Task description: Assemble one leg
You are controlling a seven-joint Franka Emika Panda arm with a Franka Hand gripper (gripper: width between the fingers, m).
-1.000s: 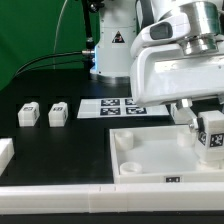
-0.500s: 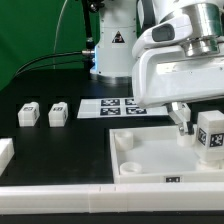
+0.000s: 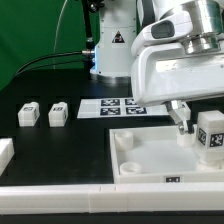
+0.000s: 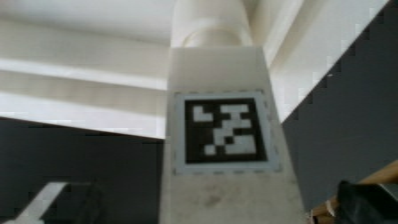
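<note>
One leg [image 3: 211, 134], a small white block with a square tag, stands upright on the near right corner of the large white panel [image 3: 150, 155]. My gripper [image 3: 203, 127] is open around it. One dark finger [image 3: 184, 122] shows just to the exterior view's left of the leg, apart from it; the other is hidden. In the wrist view the leg [image 4: 222, 130] fills the middle with its tag facing the camera. My gripper [image 4: 210, 205] has a fingertip [image 4: 368, 198] off each side, with dark gaps. Two more legs [image 3: 28, 114] [image 3: 58, 114] lie at the exterior view's left.
The marker board [image 3: 112, 106] lies beyond the panel, below the arm's base. A white block [image 3: 5, 152] sits at the exterior view's left edge. A long white bar [image 3: 90, 200] runs along the front.
Over the last second the visible finger has moved slightly away from the leg. Nothing differs over the last half second.
</note>
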